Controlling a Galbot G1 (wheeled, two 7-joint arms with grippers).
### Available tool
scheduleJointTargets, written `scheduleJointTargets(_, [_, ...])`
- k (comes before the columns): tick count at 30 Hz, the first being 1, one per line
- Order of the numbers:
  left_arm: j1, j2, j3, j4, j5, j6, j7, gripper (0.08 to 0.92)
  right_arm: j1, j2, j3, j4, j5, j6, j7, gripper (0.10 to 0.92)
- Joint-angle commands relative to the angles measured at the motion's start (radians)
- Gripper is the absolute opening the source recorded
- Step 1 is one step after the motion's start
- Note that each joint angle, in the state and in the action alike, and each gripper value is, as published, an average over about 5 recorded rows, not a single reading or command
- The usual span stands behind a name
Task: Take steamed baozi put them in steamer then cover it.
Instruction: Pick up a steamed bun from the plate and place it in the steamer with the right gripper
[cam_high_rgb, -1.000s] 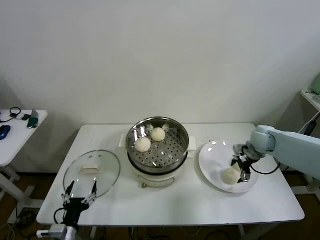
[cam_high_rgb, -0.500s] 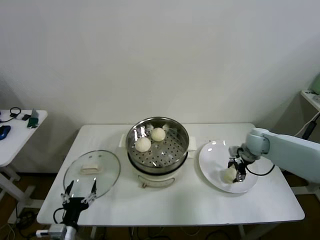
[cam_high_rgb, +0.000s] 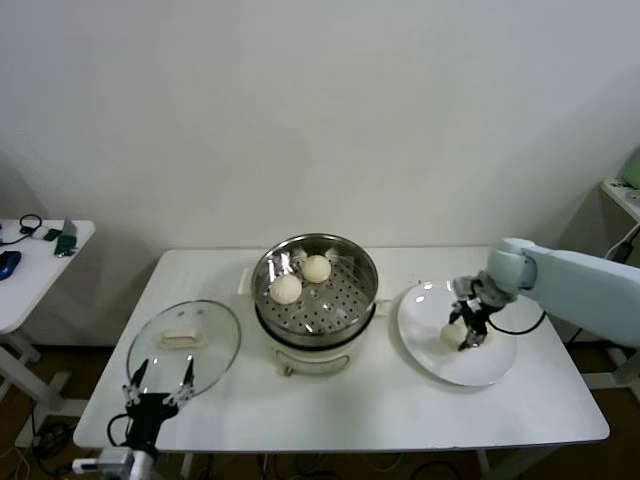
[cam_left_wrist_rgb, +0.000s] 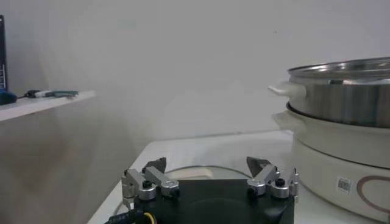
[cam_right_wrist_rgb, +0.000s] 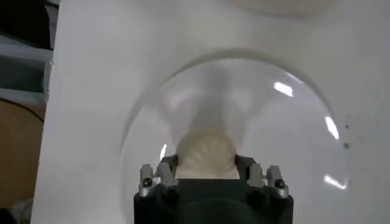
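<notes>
The right tool (cam_high_rgb: 467, 327) is above the flat round white plate (cam_high_rgb: 494, 366), its two fingers clamped on either side of a small round cream-white steamed baozi (cam_high_rgb: 453, 334); in the right wrist view the same bun (cam_right_wrist_rgb: 206, 154) sits squeezed between the two fingers (cam_right_wrist_rgb: 159, 171), with the plate (cam_right_wrist_rgb: 286, 140) spread out beneath it. Beside this tool, toward the middle of the white table (cam_high_rgb: 390, 400), stands the round shiny stainless-steel steamer (cam_high_rgb: 340, 300) on its white electric pot base, and two more cream-white buns (cam_high_rgb: 286, 289) rest close together on its perforated floor. The left tool (cam_high_rgb: 158, 384) hangs at the near table edge with its fingers spread apart and gripping nothing. Just ahead of it the round clear glass cover (cam_high_rgb: 184, 346), with its metal rim and small whitish handle, lies flat on the table, and the steamer (cam_left_wrist_rgb: 339, 97) rises a little further off.
</notes>
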Motion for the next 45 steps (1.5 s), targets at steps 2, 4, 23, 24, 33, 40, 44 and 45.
scheduleJointTargets(2, [-0.003,-0.004,0.003,-0.006,0.005,0.003,0.001,0.823,0.476,0.122,-0.199,0.056,0.041,0.180,-0.049,0.645])
scheduleJointTargets(4, [-0.004,-0.004,0.003,-0.008,0.006,0.004,0.001,0.823,0.544,0.153,-0.183,0.091,0.021,0.228,-0.047,0.645])
scheduleJointTargets(23, [0.013,-0.005,-0.021,-0.054,-0.003,0.009,0.005,0.823,0.472,0.417,-0.042,0.451,-0.199,0.403,0.111,0.645])
scheduleJointTargets(24, [0.015,-0.005,-0.022,-0.057,-0.003,0.010,0.005,0.823,0.450,0.429,-0.045,0.445,-0.210,0.405,0.117,0.645])
scheduleJointTargets(33, [0.027,-0.004,-0.029,-0.064,-0.005,0.006,0.005,0.823,0.279,0.470,-0.079,0.342,-0.358,0.439,0.129,0.645])
scheduleJointTargets(40, [0.034,-0.004,-0.032,-0.055,-0.005,-0.001,0.003,0.823,0.189,0.477,-0.078,0.264,-0.414,0.438,0.128,0.645])
scheduleJointTargets(44, [0.033,-0.005,-0.032,-0.053,-0.005,-0.001,0.003,0.823,0.161,0.482,-0.071,0.228,-0.429,0.444,0.130,0.645])
scheduleJointTargets(45, [0.032,-0.005,-0.032,-0.052,-0.005,-0.001,0.003,0.823,0.157,0.484,-0.070,0.223,-0.432,0.445,0.132,0.645])
